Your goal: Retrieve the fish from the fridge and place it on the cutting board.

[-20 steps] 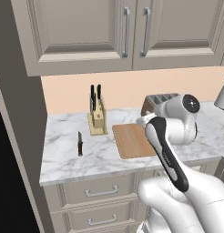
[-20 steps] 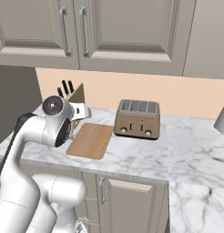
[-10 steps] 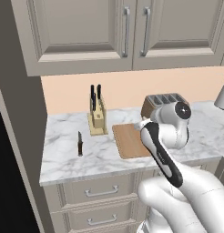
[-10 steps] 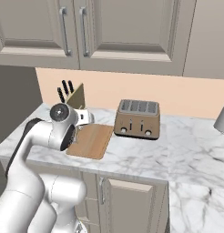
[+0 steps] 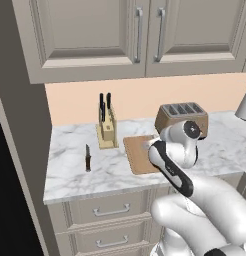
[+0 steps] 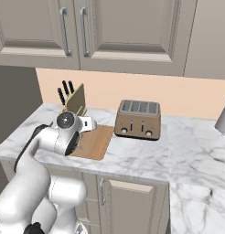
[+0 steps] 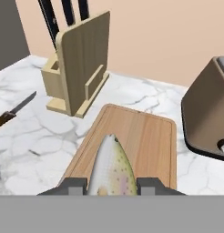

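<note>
Hand view: the gripper (image 7: pixel 111 185) is closed narrowly on the fish (image 7: pixel 112 168), whose silvery body with a pinkish flank projects from between the two finger tips toward 12 o'clock, over the near end of the cutting board (image 7: pixel 150 136). Whether the fish touches the wood cannot be determined; it appears to hang just above it. The step in hand is judged to be the final placement: the fish is out of the fridge and already positioned over its target. The next move calls for a short descent until the fish lies flat on the board, then parting the fingers and lifting clear without dragging the fish off the near rim. In the hand view, the knife block (image 7: pixel 79 61) stands on the counter at 10 o'clock from the board, the toaster (image 7: pixel 208 113) just beside the board at 3 o'clock, and a loose knife (image 7: pixel 13 111) lies well apart at 9 o'clock. The work surface is a white marble-pattern counter (image 5: pixel 70 170) with a peach backsplash behind it, beige wall cabinets (image 6: pixel 128 27) above and drawers (image 5: pixel 110 212) below.
</note>
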### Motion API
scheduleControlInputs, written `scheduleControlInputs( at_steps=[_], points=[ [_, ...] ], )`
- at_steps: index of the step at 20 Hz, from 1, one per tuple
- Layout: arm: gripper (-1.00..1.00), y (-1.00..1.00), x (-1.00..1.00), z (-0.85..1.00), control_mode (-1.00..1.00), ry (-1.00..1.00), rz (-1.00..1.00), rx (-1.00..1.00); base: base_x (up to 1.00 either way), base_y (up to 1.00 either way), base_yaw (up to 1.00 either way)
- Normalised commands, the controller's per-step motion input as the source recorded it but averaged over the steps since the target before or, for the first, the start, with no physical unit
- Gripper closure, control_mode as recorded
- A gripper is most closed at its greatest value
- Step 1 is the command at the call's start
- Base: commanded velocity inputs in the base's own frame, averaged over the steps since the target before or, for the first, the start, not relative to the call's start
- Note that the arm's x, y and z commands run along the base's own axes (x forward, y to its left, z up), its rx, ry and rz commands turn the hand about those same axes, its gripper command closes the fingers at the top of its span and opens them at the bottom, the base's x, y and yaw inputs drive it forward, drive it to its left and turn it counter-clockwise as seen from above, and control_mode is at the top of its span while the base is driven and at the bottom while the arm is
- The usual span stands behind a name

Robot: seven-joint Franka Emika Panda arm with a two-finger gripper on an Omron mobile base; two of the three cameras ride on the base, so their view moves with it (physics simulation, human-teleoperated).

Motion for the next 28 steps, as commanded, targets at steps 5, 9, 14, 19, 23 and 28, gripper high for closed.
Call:
scheduleControlInputs(
  at_steps=[5,9,14,19,23,28],
  points=[
    [1.0,0.0,0.34,-0.32,-1.0,0.06,0.0,0.0,0.0,0.0,0.0],
    [1.0,0.0,0.27,-0.3,-1.0,0.04,0.0,0.0,0.0,0.0,0.0],
    [1.0,0.0,0.24,-0.33,-1.0,0.0,0.0,0.0,0.0,0.0,0.0],
    [1.0,-0.01,0.25,-0.32,-1.0,0.0,0.0,0.0,0.0,0.0,0.0],
    [1.0,-0.01,0.28,-0.31,-1.0,0.0,0.0,0.0,0.0,0.0,0.0],
    [1.0,-0.01,0.29,-0.29,-1.0,0.0,0.0,0.0,0.0,0.0,0.0]
  ],
)
